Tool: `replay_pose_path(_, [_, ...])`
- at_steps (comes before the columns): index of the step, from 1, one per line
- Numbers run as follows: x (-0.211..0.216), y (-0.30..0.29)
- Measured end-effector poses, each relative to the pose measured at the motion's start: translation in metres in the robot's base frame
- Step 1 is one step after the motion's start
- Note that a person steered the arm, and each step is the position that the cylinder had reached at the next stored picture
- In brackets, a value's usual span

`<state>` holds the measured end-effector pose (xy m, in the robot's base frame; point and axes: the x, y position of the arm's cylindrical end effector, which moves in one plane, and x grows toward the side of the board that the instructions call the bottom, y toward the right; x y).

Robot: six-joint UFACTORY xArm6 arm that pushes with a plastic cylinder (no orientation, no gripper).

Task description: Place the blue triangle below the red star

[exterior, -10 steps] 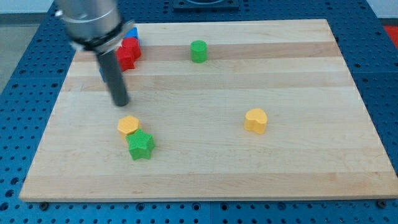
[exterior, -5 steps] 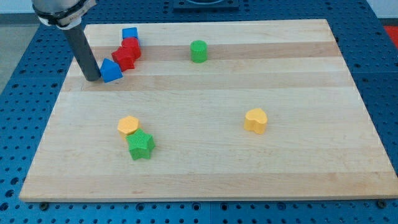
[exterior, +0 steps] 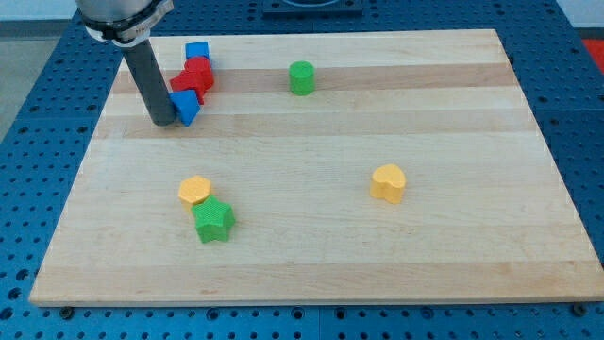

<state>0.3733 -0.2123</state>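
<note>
Blue triangle small, wedge-shaped, touching my tip, below red star

The board's top-left corner is crowded: my tip touches the blue triangle's left side, with the red star, a red block and a blue block packed just above. An orange block touching a green star blocks the lower left. The green cylinder and yellow block stand well apart, leaving wide lanes.

A green cylinder is sitting at upper centre; a yellow heart is lying right of centre; a yellow hexagon is touching a green star at lower left.
</note>
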Motion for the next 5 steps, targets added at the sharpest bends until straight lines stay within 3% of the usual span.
replay_pose_path(1, [0.013,-0.032])
replay_pose_path(2, [0.075,-0.007])
replay_pose_path(3, [0.093,0.112])
replay_pose_path(4, [0.079,0.233])
replay_pose_path(5, [0.063,0.301])
